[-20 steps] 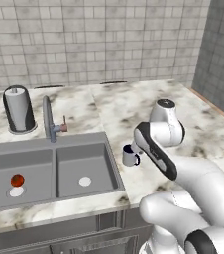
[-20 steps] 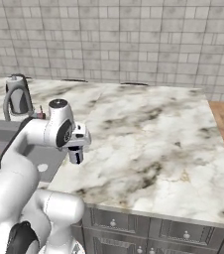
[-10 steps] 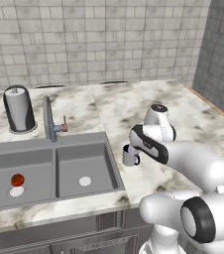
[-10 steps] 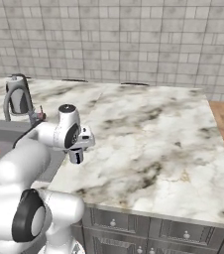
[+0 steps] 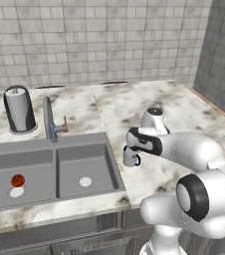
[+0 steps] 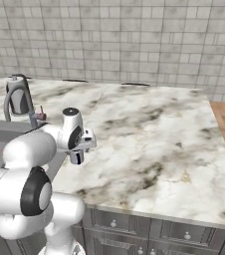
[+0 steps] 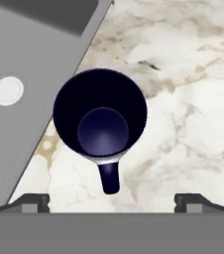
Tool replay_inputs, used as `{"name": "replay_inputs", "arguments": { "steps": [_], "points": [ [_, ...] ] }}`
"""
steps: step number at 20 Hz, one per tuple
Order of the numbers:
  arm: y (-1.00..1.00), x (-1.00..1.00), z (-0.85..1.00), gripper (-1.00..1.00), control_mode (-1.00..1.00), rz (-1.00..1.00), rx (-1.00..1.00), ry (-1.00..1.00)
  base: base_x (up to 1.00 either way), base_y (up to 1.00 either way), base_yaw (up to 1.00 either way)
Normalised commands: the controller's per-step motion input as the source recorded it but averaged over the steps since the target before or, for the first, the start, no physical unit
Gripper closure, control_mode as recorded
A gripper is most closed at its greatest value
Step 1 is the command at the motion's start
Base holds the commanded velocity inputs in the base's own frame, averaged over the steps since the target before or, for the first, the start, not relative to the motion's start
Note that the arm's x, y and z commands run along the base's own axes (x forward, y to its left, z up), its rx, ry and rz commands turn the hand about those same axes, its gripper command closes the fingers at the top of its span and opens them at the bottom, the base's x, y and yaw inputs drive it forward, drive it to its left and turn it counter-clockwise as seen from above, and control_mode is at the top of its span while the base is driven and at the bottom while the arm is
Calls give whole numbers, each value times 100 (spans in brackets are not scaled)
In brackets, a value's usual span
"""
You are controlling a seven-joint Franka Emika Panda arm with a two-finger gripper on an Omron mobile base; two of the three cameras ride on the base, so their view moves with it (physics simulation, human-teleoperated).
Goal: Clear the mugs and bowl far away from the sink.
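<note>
The light grey mug [image 5: 130, 159] with dark navy inside stands upright on the marble counter, just right of the sink [image 5: 55, 172]. In the hand view the mug [image 7: 100, 116] is seen from straight above, its navy handle [image 7: 109, 178] pointing toward the bottom. My gripper [image 5: 131, 148] hangs directly over the mug, open, with the fingertips [image 7: 32, 201] spread wider than the cup and nothing held. From the right base view the gripper [image 6: 76, 155] is low beside the sink's edge. The yellow mug and the red bowl are out of view.
A curved tap [image 5: 49, 119] rises behind the sink, and a small red ball [image 5: 17, 180] lies in the left basin. A tall black-and-white cylinder [image 5: 19, 109] stands at the back left. Bare marble counter [image 6: 154, 134] stretches to the right up to a tiled wall.
The arm has changed its bend, but the hand has barely moved and is still roughly above the mug. The mug has not moved.
</note>
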Motion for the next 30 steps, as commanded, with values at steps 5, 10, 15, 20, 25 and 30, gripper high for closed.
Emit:
{"name": "replay_inputs", "arguments": {
  "steps": [5,10,15,20,25,30],
  "points": [
    [4,15,-19,-100,-100,1,0,1,0,0,0],
    [0,0,-17,-100,-100,1,0,3,0,0,0],
    [0,0,-25,-100,-100,1,0,0,0,0,0],
    [0,0,-19,-100,-100,1,0,0,0,0,0],
    [0,4,-23,-100,-100,1,0,0,0,0,0],
    [0,4,-16,100,-100,0,0,0,0,0,0]
  ]
}}
